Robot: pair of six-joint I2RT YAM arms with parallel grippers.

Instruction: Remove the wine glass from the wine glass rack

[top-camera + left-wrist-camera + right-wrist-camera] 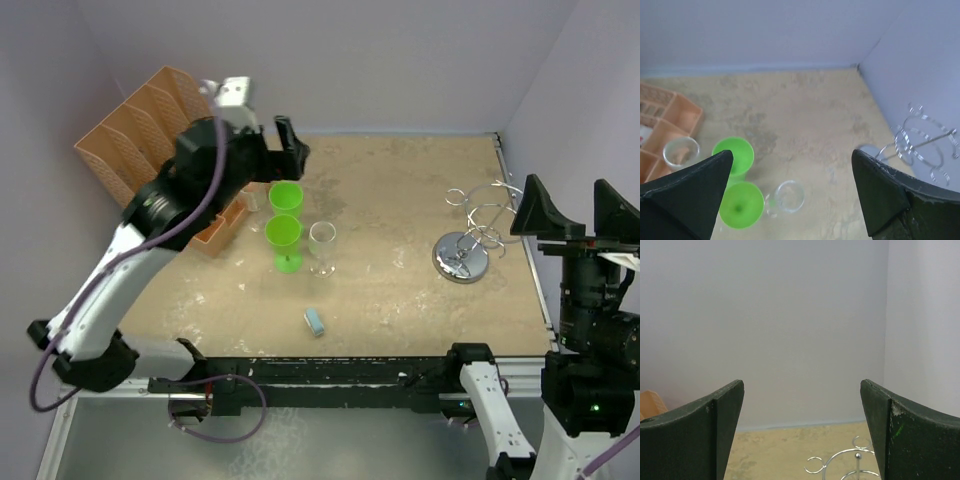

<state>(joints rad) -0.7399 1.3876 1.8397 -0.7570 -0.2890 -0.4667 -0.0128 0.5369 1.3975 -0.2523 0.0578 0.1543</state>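
The chrome wine glass rack [472, 238] stands at the right of the table on its round mirror base; I see no glass hanging on its looped arms. It also shows in the left wrist view [922, 142] and its top in the right wrist view [850, 465]. A clear wine glass [322, 246] stands upright on the table mid-left, next to two green glasses [284, 230]. My left gripper [285, 150] is open and empty, raised above and behind these glasses [788, 196]. My right gripper [572, 207] is open and empty, just right of the rack.
An orange plastic file organizer [140, 130] and an orange tray [222, 228] sit at the back left. A second clear glass [681, 151] stands beside the tray. A small blue object [315, 322] lies near the front edge. Walls close off the back and right.
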